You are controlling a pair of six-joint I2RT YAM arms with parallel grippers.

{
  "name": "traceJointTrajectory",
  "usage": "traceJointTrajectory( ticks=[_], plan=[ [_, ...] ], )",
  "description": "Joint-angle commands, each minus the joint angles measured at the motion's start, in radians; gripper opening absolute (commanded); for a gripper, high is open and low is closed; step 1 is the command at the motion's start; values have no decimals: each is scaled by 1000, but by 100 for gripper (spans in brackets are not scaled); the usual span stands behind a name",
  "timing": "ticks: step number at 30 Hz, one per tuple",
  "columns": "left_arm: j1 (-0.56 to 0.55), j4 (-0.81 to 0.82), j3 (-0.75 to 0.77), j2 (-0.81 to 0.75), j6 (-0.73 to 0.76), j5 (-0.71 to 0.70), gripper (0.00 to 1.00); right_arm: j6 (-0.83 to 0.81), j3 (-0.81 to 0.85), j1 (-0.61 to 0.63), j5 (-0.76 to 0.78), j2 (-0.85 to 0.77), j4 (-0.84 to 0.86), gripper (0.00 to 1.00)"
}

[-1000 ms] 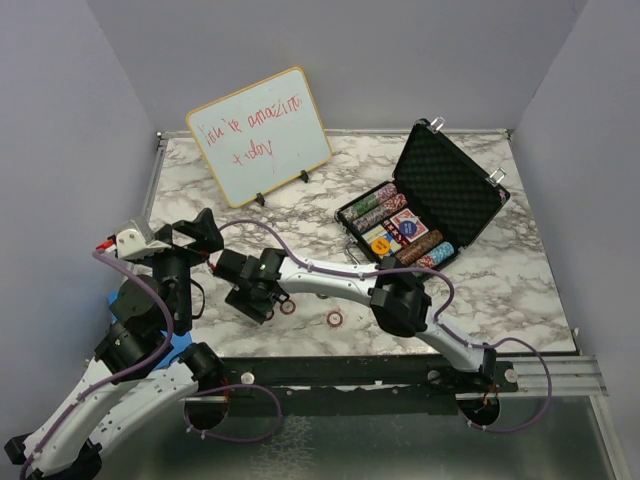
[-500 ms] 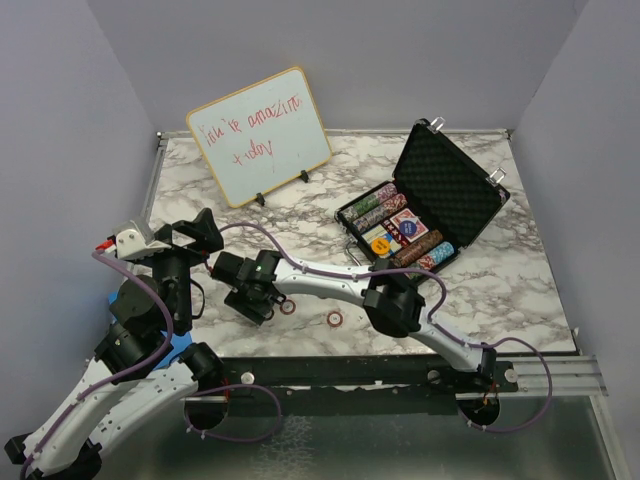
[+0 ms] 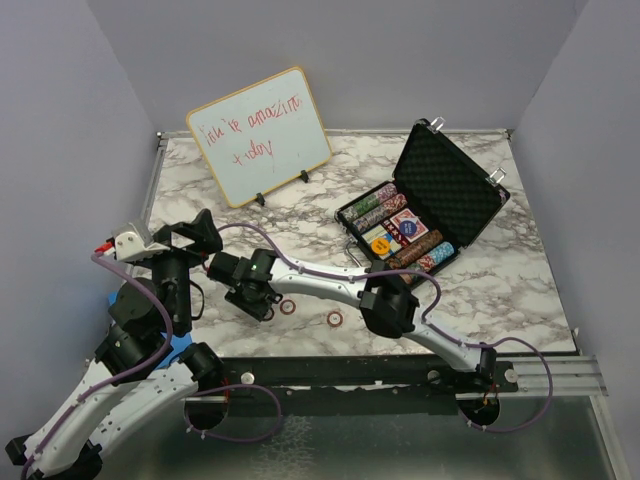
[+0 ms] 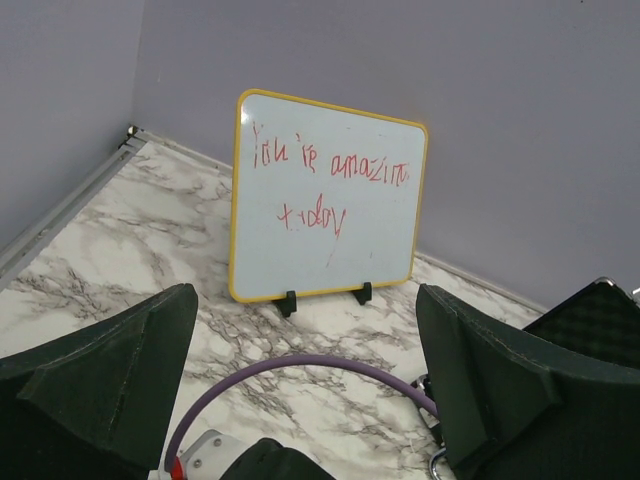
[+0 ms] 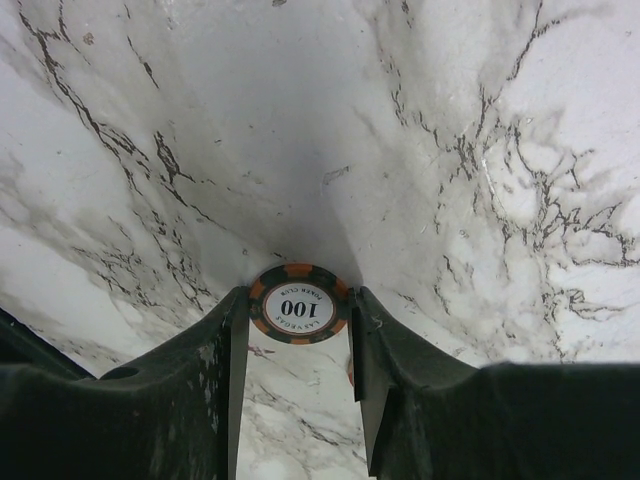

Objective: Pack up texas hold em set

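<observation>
between the fingers of the right gripper (image 5: 299, 296) one stray poker chip (image 5: 299, 304) sits pinched, a second chip (image 3: 335, 318) lies near, and the far briefcase (image 3: 452, 185), mostly filled, gapes open.

Whiteboard (image 4: 325, 200): centre, reaching toward 12 o'clock; yellow-edged frame, two lines of red handwriting, stands slightly askew.
Feet (image 4: 289, 303): two small black clips under the board's lower edge, resting on the table.
Table (image 4: 120, 240): white marble with grey veins, from 9 o'clock across to 4 o'clock.
Wall (image 4: 500, 120): plain grey-purple, behind the board.
Rail (image 4: 70, 205): metal strip along the table edge, 9 to 10 o'clock.
Left gripper (image 4: 305, 310): dark fingers (image 4: 110, 375) at 7 and 5 o'clock, spread wide.
Cable (image 4: 300, 365): purple, arching at 6 o'clock.
Case (image 4: 590, 320): black, dimpled lining, at 4 o'clock, partly behind the finger.
</observation>
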Motion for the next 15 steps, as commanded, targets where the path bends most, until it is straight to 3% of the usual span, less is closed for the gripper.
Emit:
traceJointTrajectory(
  ticks=[1,7,15],
  plan=[
    [-1,15,-13,-13,12,-22,99,-1,19,4,59,52,-117,39],
    [-2,17,-12,-6,12,-23,99,13,57,-3,82,-8,-116,39],
    [-3,17,-15,8,11,-19,99,39,-46,-18,94,-108,-83,39]
  ],
)
